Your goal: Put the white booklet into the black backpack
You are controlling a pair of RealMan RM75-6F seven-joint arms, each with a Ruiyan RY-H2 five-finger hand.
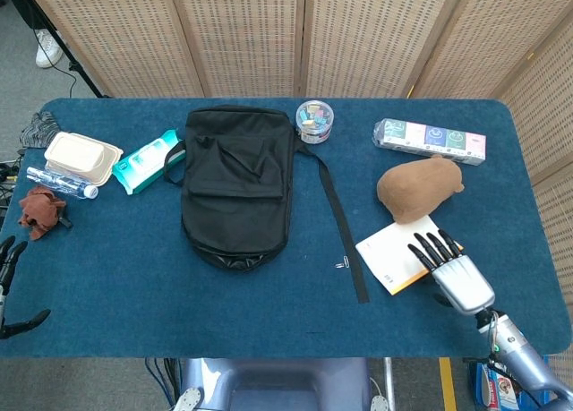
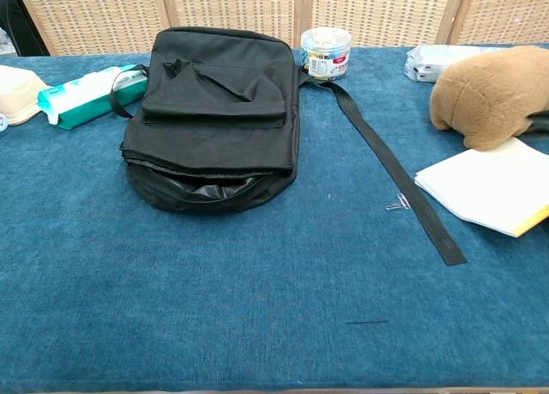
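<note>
1. Cloth [image 1: 107, 295] of deep blue covers the table from near edge to far edge.
2. At the near left corner the left hand [image 1: 11, 286] hovers above the edge, fingers spread, holding nothing.
3. At the near right the right hand [image 1: 452, 272] hangs over the booklet's right edge, fingers [image 1: 428, 247] straight and apart, empty; I cannot tell whether it touches the paper.
4. The booklet [image 1: 405, 254] lies flat on the cloth, its far corner against a brown plush [image 1: 419, 188].
5. A strap [image 1: 340, 223] runs from the backpack toward the near side, ending left of the booklet, with a small clip [image 1: 341, 265] just beside it.
6. The backpack [image 1: 237, 183] lies flat at mid-table, left of centre.
7. On the left lie a brown rag [image 1: 40, 209], a bottle [image 1: 61, 184], a beige box [image 1: 82, 158] and a green wipes pack [image 1: 145, 160].
8. At the far side stand a round tub [image 1: 314, 121] and, to its right, a long packet [image 1: 428, 140].
9. Woven screens [image 1: 295, 35] close off the room behind; grey floor [image 1: 22, 80] shows far left.
</note>
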